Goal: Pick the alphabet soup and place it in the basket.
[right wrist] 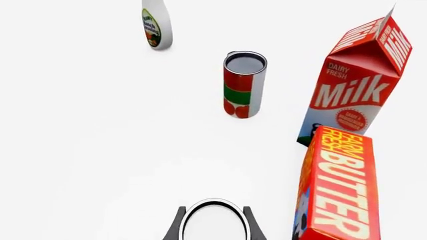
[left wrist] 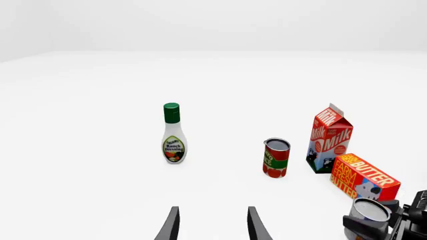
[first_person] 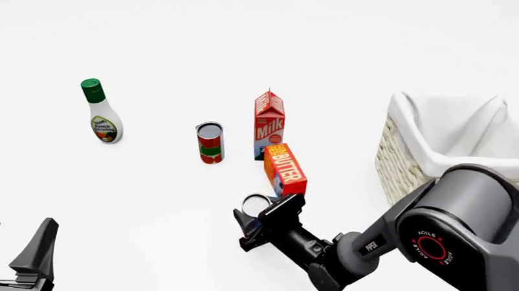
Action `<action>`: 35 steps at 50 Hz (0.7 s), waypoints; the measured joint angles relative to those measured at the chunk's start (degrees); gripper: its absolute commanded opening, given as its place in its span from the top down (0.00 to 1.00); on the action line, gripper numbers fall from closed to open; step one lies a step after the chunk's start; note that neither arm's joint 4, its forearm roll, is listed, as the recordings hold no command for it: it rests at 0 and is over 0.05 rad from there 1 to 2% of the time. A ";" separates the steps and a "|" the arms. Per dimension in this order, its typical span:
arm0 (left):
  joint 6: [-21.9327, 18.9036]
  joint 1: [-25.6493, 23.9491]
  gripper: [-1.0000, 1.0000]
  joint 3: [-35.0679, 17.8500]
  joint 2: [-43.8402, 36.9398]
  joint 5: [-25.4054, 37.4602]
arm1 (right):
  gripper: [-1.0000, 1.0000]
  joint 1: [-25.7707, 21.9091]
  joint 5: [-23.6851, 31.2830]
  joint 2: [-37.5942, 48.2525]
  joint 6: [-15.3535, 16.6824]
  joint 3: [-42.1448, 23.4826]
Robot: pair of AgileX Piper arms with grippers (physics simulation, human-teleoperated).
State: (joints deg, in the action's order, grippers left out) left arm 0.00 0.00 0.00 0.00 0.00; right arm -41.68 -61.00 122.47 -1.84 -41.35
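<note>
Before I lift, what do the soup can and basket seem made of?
Alphabet soup: likely metal, given its silvery-white top, seated between the right gripper's fingers. Basket: pale woven wicker by its textured wall, with white cloth lining folded over the rim.

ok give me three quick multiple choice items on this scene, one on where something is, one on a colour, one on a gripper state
1. In the front view, the butter box stands
A. just near of the milk carton
B. inside the basket
C. left of the ranch dressing bottle

2. The ranch dressing bottle's cap is
A. red
B. green
C. blue

3. The right gripper is
A. wide open over the basket
B. around the alphabet soup
C. on the red-and-green can

Answers:
1 A, the box sits directly in front of the carton.
2 B, the cap is green in the front and left wrist views.
3 B, the right wrist view shows its fingers flanking the can's rim.
</note>
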 measured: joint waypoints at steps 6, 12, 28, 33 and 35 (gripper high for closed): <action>0.00 0.00 0.00 0.00 0.00 0.00 | 1.00 -0.10 0.05 -0.23 -0.08 0.34; 0.00 0.00 0.00 0.00 0.00 0.00 | 1.00 -0.29 0.12 -1.28 -0.32 1.20; 0.00 0.00 0.00 0.00 0.00 0.00 | 1.00 -0.97 -0.51 -9.04 -0.49 6.16; 0.00 0.00 0.00 0.00 0.00 0.00 | 1.00 -1.25 -0.26 -13.50 -0.40 8.41; 0.00 0.00 0.00 0.00 0.00 0.00 | 1.00 -1.25 -0.10 -15.48 -0.37 9.35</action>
State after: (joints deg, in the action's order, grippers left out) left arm 0.00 0.00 0.00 0.00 0.00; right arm -42.93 -61.10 106.98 -2.22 -32.00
